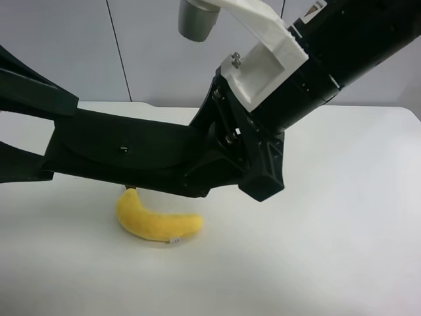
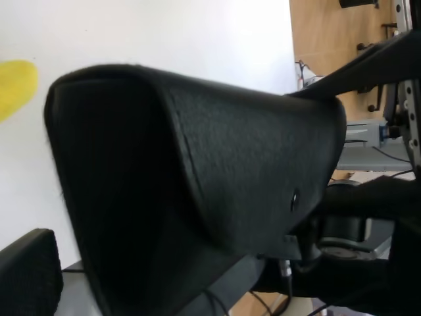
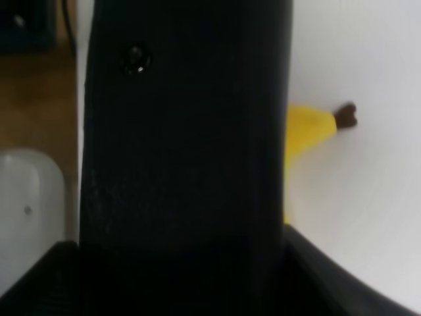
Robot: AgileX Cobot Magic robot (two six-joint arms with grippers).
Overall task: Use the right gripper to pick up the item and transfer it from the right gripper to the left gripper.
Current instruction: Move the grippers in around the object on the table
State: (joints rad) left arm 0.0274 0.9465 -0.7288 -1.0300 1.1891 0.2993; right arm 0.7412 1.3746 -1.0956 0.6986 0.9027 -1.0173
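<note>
The item [image 1: 125, 151], a flat black case with a small snap, is held level above the table. It fills the right wrist view [image 3: 184, 164] and the left wrist view [image 2: 197, 178]. My right gripper [image 1: 220, 161], on the arm with the white bracket and grey camera, is shut on the case's right end. My left gripper [image 1: 36, 131] comes in from the exterior high view's left. Its jaws stand apart above and below the case's left end. One of its fingers [image 2: 26, 270] shows beside the case.
A yellow plush banana [image 1: 158, 224] lies on the white table [image 1: 342, 230] right below the held case. It also shows in the right wrist view [image 3: 309, 131] and the left wrist view [image 2: 13, 85]. Wooden floor and equipment lie beyond the table edge.
</note>
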